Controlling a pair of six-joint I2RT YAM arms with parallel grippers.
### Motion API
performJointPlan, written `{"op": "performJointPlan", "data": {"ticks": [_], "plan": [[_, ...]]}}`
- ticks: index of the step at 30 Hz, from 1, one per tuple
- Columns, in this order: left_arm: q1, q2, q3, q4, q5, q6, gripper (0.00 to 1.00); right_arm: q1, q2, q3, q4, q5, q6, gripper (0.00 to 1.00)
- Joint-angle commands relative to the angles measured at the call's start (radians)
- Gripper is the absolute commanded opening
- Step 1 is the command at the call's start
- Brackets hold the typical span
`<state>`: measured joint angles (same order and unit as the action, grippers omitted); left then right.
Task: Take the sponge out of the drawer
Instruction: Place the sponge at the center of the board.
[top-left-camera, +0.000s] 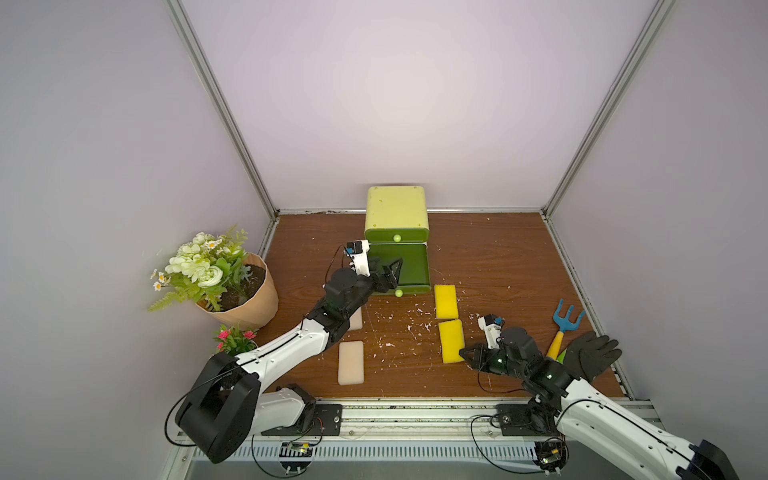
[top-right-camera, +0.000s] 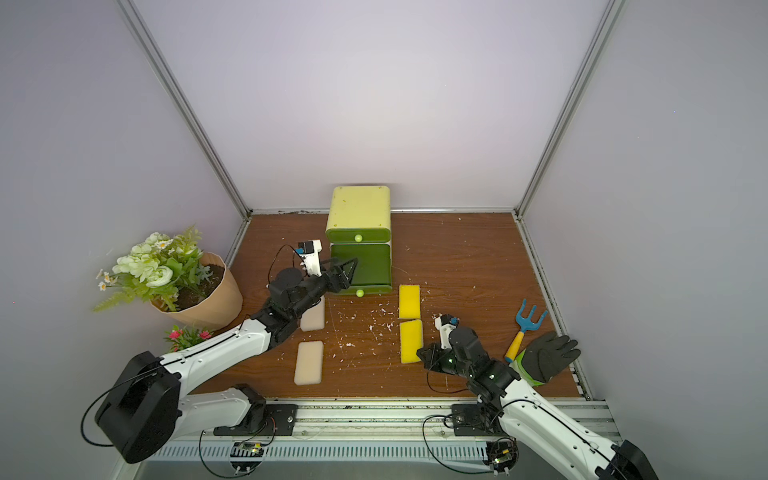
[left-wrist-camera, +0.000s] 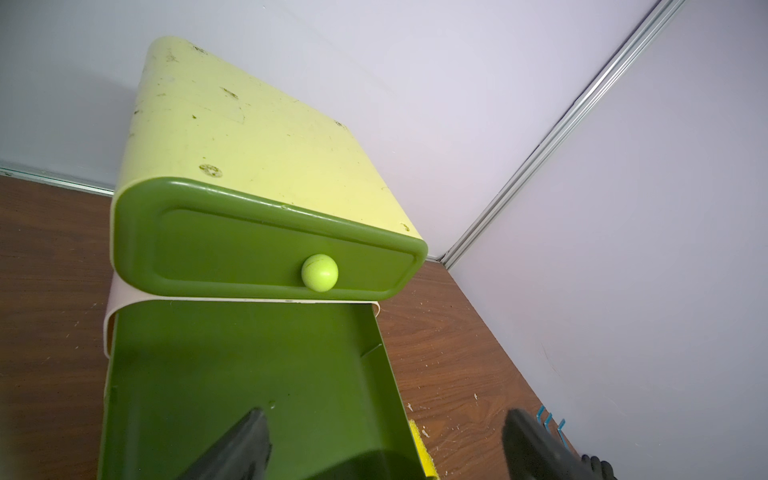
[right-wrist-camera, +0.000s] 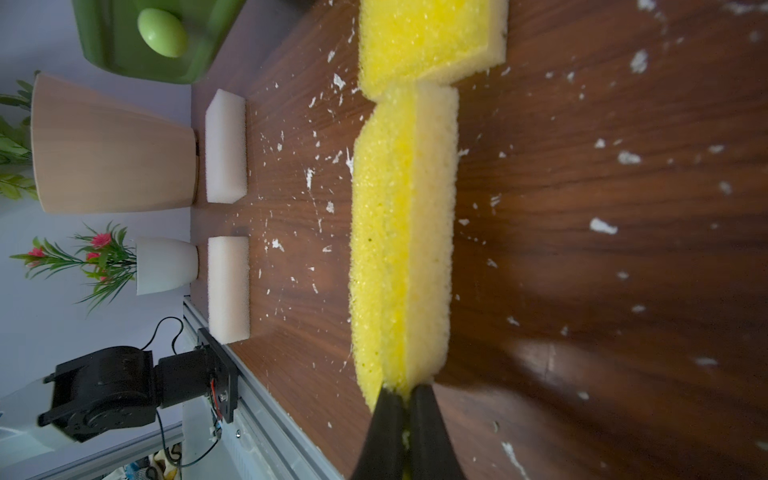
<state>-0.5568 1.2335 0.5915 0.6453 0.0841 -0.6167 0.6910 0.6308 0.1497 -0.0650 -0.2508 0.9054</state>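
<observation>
The green drawer (top-left-camera: 411, 262) (top-right-camera: 374, 266) of the small yellow-green cabinet is pulled out, and its floor (left-wrist-camera: 249, 365) shows bare. My left gripper (top-left-camera: 395, 272) (top-right-camera: 349, 272) (left-wrist-camera: 386, 411) hangs open over the drawer's front, holding nothing. Right of the drawer, a yellow sponge (top-left-camera: 451, 340) (top-right-camera: 410, 340) (right-wrist-camera: 399, 249) lies along the table. My right gripper (top-left-camera: 461, 352) (top-right-camera: 419, 352) (right-wrist-camera: 406, 388) is shut on its near end, squeezing it. A second yellow sponge (top-left-camera: 446, 301) (top-right-camera: 409, 301) (right-wrist-camera: 428, 37) lies just beyond it, by the drawer's front corner.
Two pale sponges lie on the left, one in the open (top-left-camera: 351, 362) (top-right-camera: 308, 362), one partly under my left arm (top-left-camera: 356, 322). A flower pot (top-left-camera: 245, 299) and a small pink-flower pot (top-left-camera: 235, 338) stand far left. A blue rake (top-left-camera: 563, 326) and a black glove (top-left-camera: 592, 355) lie far right.
</observation>
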Motion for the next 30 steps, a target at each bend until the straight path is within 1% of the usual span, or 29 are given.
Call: {"op": "performJointPlan", "data": {"ticks": [1,4,7,10,12,20,25,30], "plan": [[-0.009,0.002,0.018,0.008,-0.004,0.012,0.91,-0.006,0.009,-0.004,0.019,-0.037,0.015,0.02],[-0.007,0.003,0.018,0.008,-0.004,0.009,0.91,-0.004,0.013,-0.007,0.027,-0.059,0.022,0.04],[-0.008,0.006,0.018,0.010,-0.003,0.011,0.91,-0.005,0.012,-0.006,0.018,-0.061,0.025,0.08],[-0.009,0.006,0.018,0.010,-0.003,0.009,0.91,-0.006,0.011,-0.004,0.000,-0.058,0.018,0.15],[-0.008,0.007,0.018,0.010,-0.001,0.009,0.91,-0.005,0.009,0.000,-0.016,-0.045,0.010,0.23],[-0.008,0.008,0.018,0.010,-0.003,0.010,0.91,-0.005,0.006,0.043,-0.102,0.001,-0.036,0.46],[-0.007,0.007,0.018,0.009,-0.004,0.011,0.91,-0.005,0.006,0.064,-0.145,0.029,-0.060,0.56],[-0.008,0.002,0.019,-0.002,-0.007,0.016,0.92,-0.006,0.031,0.127,-0.142,0.070,-0.102,0.62]]}}
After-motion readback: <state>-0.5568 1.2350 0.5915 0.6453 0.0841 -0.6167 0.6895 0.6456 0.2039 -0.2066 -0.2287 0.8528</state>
